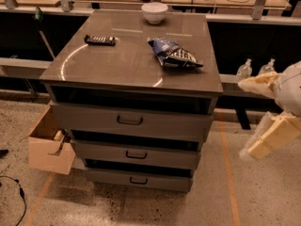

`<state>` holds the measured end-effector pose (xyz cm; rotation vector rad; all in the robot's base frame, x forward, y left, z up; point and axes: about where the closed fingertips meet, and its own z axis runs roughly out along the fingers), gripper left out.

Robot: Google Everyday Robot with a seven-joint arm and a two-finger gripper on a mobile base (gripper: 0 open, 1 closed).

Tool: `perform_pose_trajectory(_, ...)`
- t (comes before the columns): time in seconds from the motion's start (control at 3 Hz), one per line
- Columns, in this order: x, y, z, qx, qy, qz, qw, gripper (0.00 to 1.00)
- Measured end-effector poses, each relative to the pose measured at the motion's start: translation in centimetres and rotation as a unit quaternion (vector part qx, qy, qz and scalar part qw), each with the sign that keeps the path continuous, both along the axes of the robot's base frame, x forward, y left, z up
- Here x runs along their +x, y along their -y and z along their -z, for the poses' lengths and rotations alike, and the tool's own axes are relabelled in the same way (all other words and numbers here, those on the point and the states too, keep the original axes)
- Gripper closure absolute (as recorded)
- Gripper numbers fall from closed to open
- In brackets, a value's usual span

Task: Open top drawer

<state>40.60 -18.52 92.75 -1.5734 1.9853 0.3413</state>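
Observation:
The top drawer [160, 124] is the widest grey front of the cabinet, with a dark wire handle [129, 121] at its centre. A dark gap runs above it, under the cabinet top. My gripper [256, 114] is at the right edge of the view, to the right of the cabinet at about drawer height and apart from it. Its two cream fingers [258, 84] are spread wide with nothing between them.
Two shorter grey drawers [136, 154] sit below. A cardboard box [47, 149] stands at the cabinet's lower left. On the cabinet top [117, 65] lie a white bowl [154, 12], a wrapped snack bar and a blue snack bag [173, 54]. Bottles [244, 69] stand behind the gripper.

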Motion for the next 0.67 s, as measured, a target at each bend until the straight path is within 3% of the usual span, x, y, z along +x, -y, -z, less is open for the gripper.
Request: perform_pose_trajectory(0.67, -0.4, -2.2, 3.8, 0.056, -0.014, 0.002, 0.9983, 0.6)
